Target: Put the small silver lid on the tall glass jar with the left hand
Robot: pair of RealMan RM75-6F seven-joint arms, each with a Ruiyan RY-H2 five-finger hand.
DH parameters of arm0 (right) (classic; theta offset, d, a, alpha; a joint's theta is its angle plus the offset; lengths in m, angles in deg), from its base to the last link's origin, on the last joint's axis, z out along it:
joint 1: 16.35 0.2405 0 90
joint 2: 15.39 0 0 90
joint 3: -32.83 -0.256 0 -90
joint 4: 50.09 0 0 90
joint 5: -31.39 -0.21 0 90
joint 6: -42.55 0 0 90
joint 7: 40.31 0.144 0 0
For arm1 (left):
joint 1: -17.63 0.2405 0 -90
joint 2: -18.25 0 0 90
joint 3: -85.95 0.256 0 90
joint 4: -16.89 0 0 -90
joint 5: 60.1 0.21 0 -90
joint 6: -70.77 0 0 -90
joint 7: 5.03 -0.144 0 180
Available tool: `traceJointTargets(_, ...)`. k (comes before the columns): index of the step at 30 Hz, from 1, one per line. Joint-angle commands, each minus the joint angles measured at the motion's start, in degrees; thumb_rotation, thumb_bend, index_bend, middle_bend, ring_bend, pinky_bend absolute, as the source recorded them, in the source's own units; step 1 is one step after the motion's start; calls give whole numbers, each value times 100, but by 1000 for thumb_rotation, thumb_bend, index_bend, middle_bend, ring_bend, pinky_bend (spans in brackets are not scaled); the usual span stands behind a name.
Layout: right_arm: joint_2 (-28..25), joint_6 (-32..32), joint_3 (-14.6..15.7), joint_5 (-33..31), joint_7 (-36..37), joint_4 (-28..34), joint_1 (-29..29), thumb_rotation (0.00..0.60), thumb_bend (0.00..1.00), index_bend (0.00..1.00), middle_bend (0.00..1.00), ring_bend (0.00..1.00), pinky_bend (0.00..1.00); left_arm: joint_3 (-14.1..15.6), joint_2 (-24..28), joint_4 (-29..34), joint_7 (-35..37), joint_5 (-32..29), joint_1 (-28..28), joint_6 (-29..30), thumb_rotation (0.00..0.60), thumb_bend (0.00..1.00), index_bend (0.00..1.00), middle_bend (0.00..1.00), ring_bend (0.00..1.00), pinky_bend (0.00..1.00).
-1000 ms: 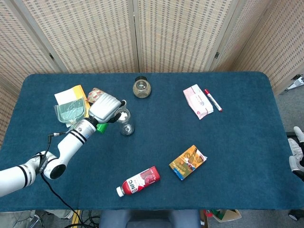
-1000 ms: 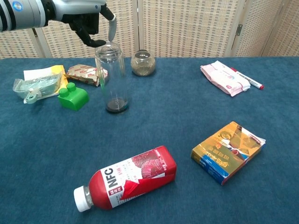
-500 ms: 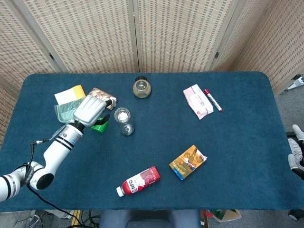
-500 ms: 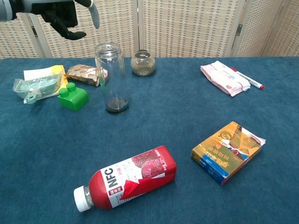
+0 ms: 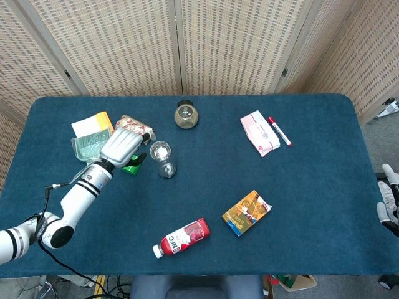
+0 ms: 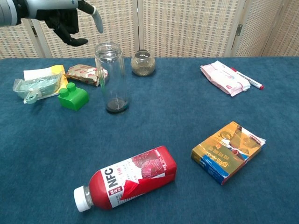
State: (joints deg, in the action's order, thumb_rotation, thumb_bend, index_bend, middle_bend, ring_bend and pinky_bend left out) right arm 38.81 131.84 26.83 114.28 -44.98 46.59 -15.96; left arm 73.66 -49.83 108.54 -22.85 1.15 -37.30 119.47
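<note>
One tall glass jar (image 6: 111, 77) stands upright on the blue surface (image 6: 187, 116) with its mouth bare in the chest view; whether the small silver lid sits in it cannot be told. Left hand (image 6: 70, 21) hovers above and beside the jar, fingers spread, holding nothing visible. Just beside the jar lie a green block (image 6: 73, 97) and a snack packet (image 6: 84, 73); a red bottle (image 6: 128, 178) lies nearer the camera.

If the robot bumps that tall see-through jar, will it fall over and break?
Probably it could tip: the tall glass jar stands upright, narrow for its height, and looks nearly empty, with only something dark at the bottom. It looks like glass, so a fall might crack it, though the blue table cloth looks soft. Lying down, its round sides would likely roll.
</note>
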Motion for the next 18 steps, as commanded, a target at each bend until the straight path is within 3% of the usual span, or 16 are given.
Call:
traceJointTargets(1, 3, -4, 1, -6, 4, -8, -1, 600, 428, 49, 200, 137, 290, 34, -34, -15, -57, -57, -36, -65, 600, 428, 295, 1000, 964, 1000)
traceJointTargets(18, 10, -4, 13, -30, 45, -57, -23, 600, 428, 49, 200, 137, 290, 128, -179, -50, -230, -213, -154, -192, 600, 428, 296, 1000, 965, 1000)
